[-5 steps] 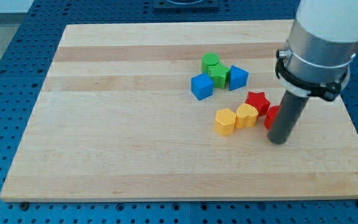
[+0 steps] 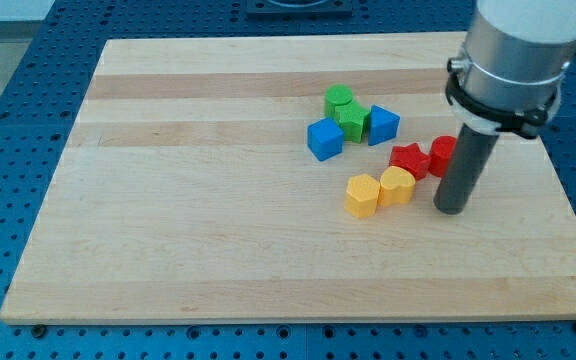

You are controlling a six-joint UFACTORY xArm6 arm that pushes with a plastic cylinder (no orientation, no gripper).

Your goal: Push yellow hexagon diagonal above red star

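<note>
The yellow hexagon (image 2: 362,196) lies on the wooden board (image 2: 198,200) right of centre, touching a second yellow block (image 2: 397,185) on its right. The red star (image 2: 409,159) sits just above and right of that pair. Another red block (image 2: 443,154) touches the star's right side and is partly hidden by my rod. My tip (image 2: 451,209) rests on the board right of the yellow blocks and below the red block, apart from the hexagon.
A cluster stands above the yellow blocks: a blue cube (image 2: 324,138), a green round block (image 2: 339,98), a green star-like block (image 2: 351,120) and a blue block (image 2: 383,124). The board's right edge (image 2: 568,200) is near my rod.
My tip has moved up the view a little. The red block by the rod has shifted up, level with the red star, which has nudged slightly left.
</note>
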